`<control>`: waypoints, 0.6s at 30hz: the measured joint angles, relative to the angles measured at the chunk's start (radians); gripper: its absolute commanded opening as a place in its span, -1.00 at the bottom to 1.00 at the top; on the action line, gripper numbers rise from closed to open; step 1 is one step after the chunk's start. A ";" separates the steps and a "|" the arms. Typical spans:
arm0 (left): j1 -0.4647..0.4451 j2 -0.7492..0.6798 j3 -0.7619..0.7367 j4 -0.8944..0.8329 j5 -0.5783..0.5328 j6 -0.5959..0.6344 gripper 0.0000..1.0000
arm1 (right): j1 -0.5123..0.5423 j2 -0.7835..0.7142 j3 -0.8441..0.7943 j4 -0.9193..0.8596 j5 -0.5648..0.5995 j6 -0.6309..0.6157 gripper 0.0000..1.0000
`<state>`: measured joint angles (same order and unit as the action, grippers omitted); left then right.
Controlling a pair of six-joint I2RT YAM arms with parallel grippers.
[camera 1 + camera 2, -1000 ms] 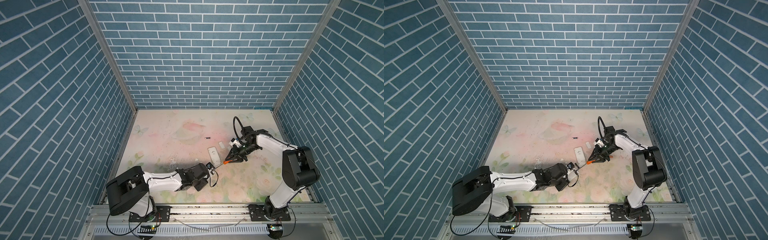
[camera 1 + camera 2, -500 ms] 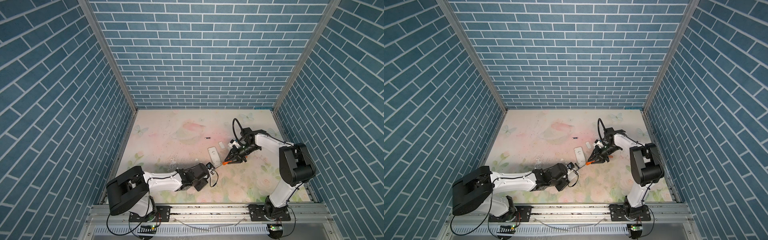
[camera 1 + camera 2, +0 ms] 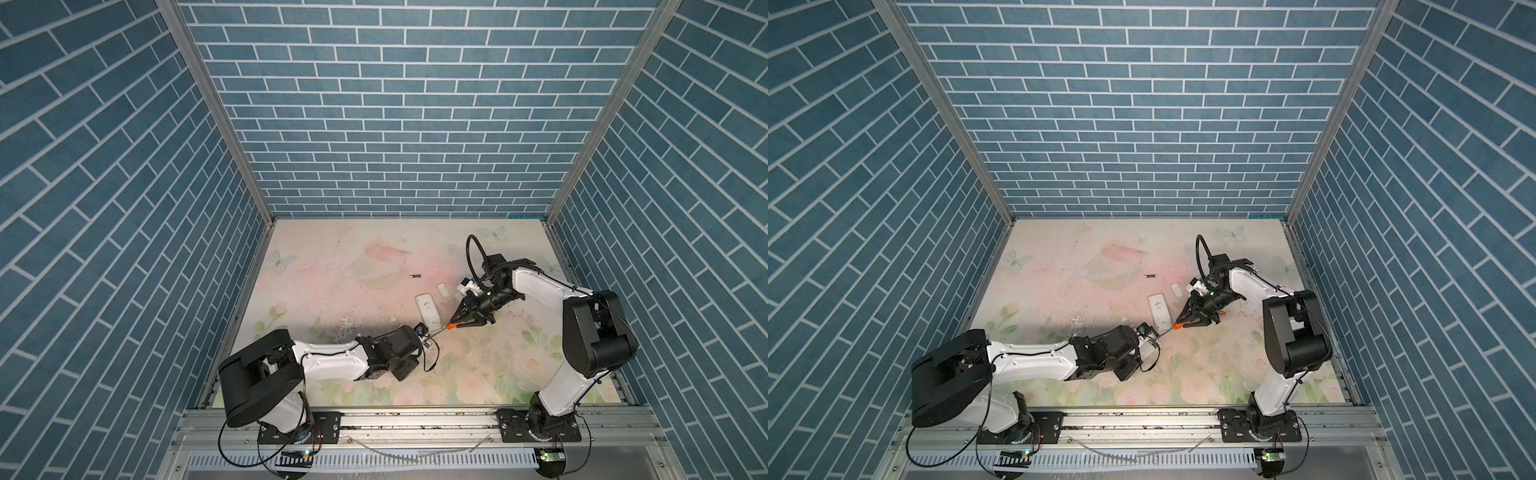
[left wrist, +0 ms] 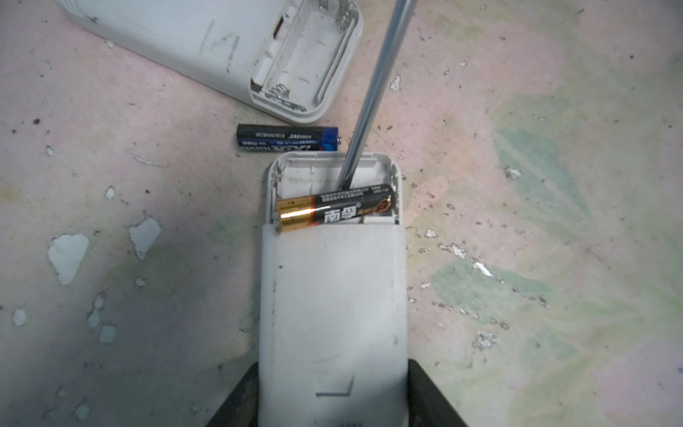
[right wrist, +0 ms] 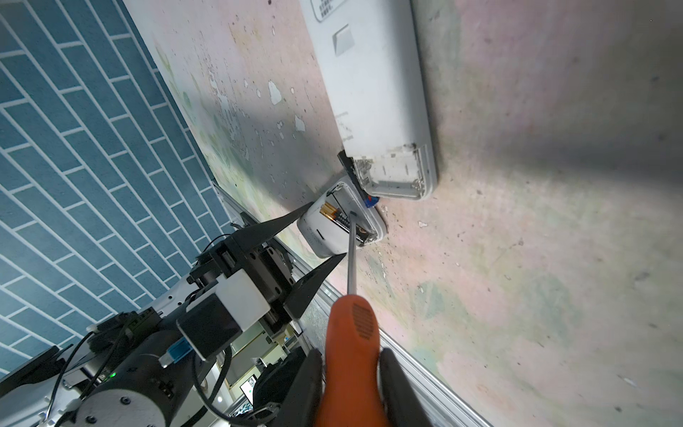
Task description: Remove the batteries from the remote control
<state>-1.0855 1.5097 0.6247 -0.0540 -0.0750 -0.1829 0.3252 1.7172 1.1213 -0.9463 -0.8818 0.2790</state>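
Note:
My left gripper (image 4: pixel 332 403) is shut on a small white remote control (image 4: pixel 332 303) whose battery bay faces up, uncovered. One black-and-gold battery (image 4: pixel 334 207) lies askew in that bay. My right gripper (image 5: pixel 353 384) is shut on the orange handle of a screwdriver (image 5: pixel 351 332). Its steel shaft (image 4: pixel 373 92) reaches into the bay behind the battery. A black-and-blue battery (image 4: pixel 287 138) lies on the table just beyond the held remote. Another battery (image 3: pixel 415 275) lies farther back, seen in both top views.
A second, longer white remote (image 4: pixel 207 40) with an empty open bay lies right beyond the held one. A small white cover (image 3: pixel 441 289) rests near the right arm. Blue brick walls enclose the floral table (image 3: pixel 332 270), and a metal rail runs along its front edge.
The right arm's elbow has shifted slightly. Both grippers, the screwdriver and the remotes stay where they were.

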 measured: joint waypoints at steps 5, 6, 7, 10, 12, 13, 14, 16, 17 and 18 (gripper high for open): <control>-0.002 0.002 0.000 0.003 -0.003 -0.010 0.12 | 0.000 -0.001 0.000 0.000 0.002 0.000 -1.00; -0.002 0.003 0.000 0.004 -0.005 -0.012 0.12 | 0.000 -0.001 0.000 0.000 0.002 -0.001 -1.00; -0.002 0.003 0.000 0.005 -0.006 -0.014 0.12 | 0.000 -0.001 0.000 -0.001 0.002 -0.002 -1.00; -0.002 0.005 0.000 0.006 -0.009 -0.019 0.13 | 0.000 -0.002 0.001 -0.005 0.002 -0.013 -1.00; -0.003 0.005 0.000 0.007 -0.011 -0.022 0.12 | 0.000 -0.006 0.002 -0.008 0.003 -0.018 -1.00; -0.004 0.005 0.000 0.008 -0.012 -0.024 0.13 | 0.000 -0.011 0.002 -0.011 0.004 -0.018 -1.00; -0.004 0.006 0.000 0.008 -0.013 -0.025 0.13 | 0.000 -0.014 0.002 -0.013 0.005 -0.019 -1.00; -0.004 0.006 0.000 0.008 -0.014 -0.029 0.13 | 0.000 -0.024 0.003 -0.019 0.006 -0.019 -1.00; -0.004 0.006 0.000 0.009 -0.015 -0.030 0.13 | 0.000 -0.027 0.003 -0.022 0.007 -0.019 -1.00; -0.004 0.007 0.000 0.012 -0.016 -0.031 0.13 | 0.000 -0.031 0.003 -0.023 0.009 -0.019 -1.00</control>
<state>-1.0897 1.5169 0.6250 -0.0422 -0.0910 -0.2134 0.3256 1.6863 1.1244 -0.9691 -0.8726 0.2604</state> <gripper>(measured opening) 0.574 0.268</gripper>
